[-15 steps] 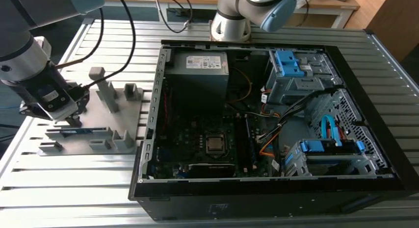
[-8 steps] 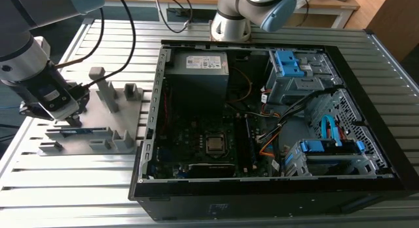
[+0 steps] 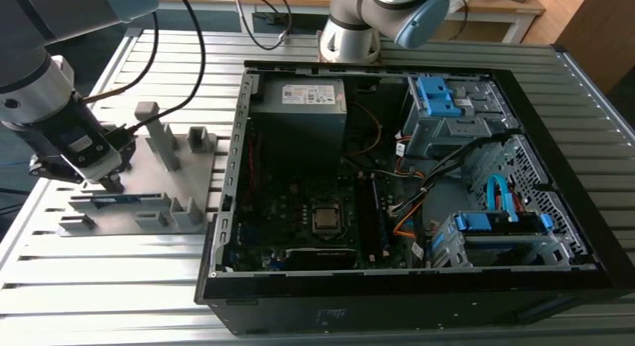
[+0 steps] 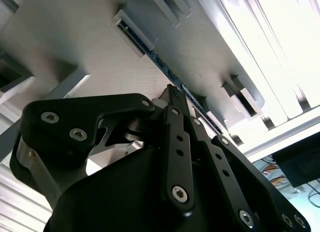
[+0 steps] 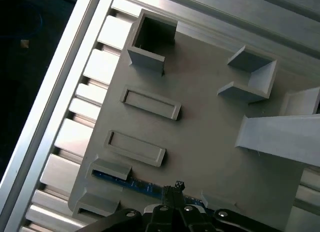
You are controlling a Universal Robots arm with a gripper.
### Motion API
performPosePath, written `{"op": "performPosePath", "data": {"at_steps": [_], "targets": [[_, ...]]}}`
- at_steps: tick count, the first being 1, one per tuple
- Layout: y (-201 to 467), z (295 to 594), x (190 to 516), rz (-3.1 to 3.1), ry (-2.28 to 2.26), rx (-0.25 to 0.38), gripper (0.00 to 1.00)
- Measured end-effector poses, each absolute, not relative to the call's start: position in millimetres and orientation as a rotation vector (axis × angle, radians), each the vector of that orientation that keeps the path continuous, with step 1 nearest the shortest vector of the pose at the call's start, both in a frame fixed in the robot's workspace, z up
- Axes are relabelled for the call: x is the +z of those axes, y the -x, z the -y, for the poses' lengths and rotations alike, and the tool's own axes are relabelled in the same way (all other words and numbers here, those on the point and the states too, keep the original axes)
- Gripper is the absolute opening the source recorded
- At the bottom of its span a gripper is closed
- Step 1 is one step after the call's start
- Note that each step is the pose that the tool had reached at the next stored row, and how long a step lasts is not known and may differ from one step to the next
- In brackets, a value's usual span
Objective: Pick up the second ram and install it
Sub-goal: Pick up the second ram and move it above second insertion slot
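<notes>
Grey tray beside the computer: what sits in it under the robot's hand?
A thin blue memory stick stands on edge in the tray; the hand hides its middle part.

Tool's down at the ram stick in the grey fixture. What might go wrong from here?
The ram stands on edge with its ends in the fixture's slotted blocks, and the tool sits at its thin top edge. An uneven pull might bind or flex it. In the exterior view, a tall grey post stands close beside the arm, so a sideways move toward the computer case could clip it.
</notes>
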State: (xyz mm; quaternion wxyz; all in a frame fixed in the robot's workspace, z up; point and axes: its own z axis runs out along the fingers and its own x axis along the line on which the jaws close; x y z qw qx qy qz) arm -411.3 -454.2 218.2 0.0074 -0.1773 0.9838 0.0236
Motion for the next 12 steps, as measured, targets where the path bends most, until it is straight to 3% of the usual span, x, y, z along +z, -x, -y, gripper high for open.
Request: {"op": "performPosePath", "data": {"at_steps": [12], "targets": [[411.6,454.3,217.5,-3.056,0.667,0.074,0.1]]}}
